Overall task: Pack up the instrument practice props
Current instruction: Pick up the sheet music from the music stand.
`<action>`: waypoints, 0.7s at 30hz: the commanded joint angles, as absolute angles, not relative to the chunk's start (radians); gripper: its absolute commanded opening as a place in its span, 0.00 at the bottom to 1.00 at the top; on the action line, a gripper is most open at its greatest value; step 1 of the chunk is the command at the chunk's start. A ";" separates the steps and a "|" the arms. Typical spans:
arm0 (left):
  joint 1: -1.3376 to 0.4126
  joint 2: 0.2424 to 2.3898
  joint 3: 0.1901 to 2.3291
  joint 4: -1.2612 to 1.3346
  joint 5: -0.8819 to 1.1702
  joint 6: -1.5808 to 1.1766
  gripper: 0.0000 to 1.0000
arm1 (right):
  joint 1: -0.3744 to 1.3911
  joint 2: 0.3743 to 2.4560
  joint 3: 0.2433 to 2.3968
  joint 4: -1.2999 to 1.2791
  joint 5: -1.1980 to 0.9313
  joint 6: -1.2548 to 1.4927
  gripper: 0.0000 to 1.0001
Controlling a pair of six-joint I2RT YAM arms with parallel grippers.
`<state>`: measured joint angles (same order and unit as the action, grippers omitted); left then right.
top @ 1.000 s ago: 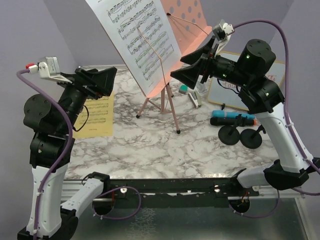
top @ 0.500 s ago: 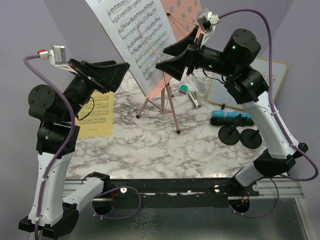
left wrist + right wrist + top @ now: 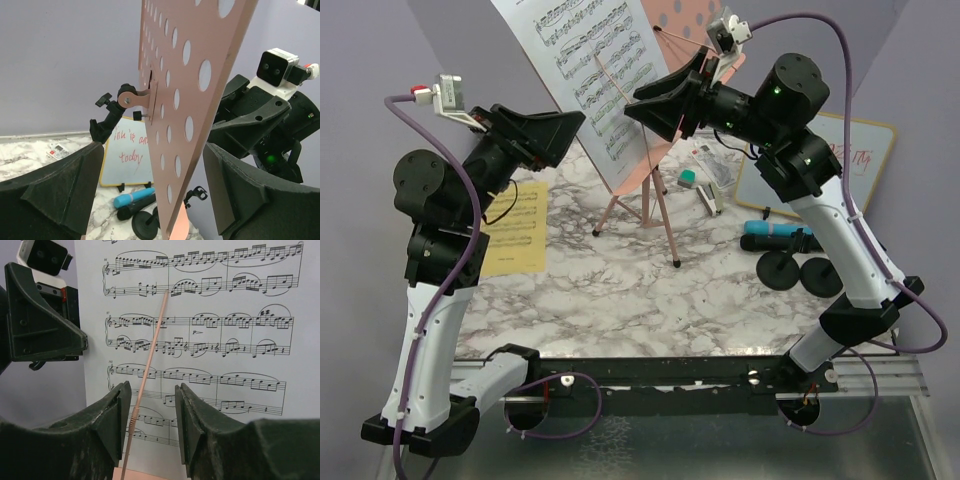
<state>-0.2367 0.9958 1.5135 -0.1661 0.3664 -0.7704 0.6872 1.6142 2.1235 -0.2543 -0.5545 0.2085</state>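
The pink perforated music rack stands on tripod legs at the table's middle, with a printed sheet-music page on its face. My left gripper is open at the rack's left side. In the left wrist view the rack's edge hangs between the wide-apart fingers without touching them. My right gripper is open with its jaws fairly close together, facing the page. The thin pink page-holder wire runs between its fingers, close to the left one. A blue microphone, a black microphone and two round pole bases lie at the right.
A yellow music sheet lies flat at the table's left. A wood-framed whiteboard with red writing leans at the back right. A small stapler and a green eraser sit behind the rack's legs.
Both arms have risen and closed in on the rack from either side. The right gripper's jaws have narrowed a good deal. The left gripper's jaws have narrowed only slightly.
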 commanded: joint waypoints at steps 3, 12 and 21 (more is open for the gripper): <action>-0.235 1.000 1.556 -0.109 0.334 -0.797 0.83 | 0.694 1.612 2.113 -0.178 -0.516 0.197 0.36; -0.235 1.032 1.566 -0.109 0.325 -0.786 0.79 | 0.695 1.631 2.113 -0.150 -0.506 0.186 0.23; -0.241 1.053 1.594 -0.100 0.333 -0.781 0.79 | 0.711 1.622 2.073 -0.112 -0.497 0.162 0.08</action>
<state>-0.2371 1.0481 1.5513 -0.1215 0.3332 -0.7849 0.6998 1.6176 2.0983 -0.1444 -0.5346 0.1909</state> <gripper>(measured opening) 0.790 0.096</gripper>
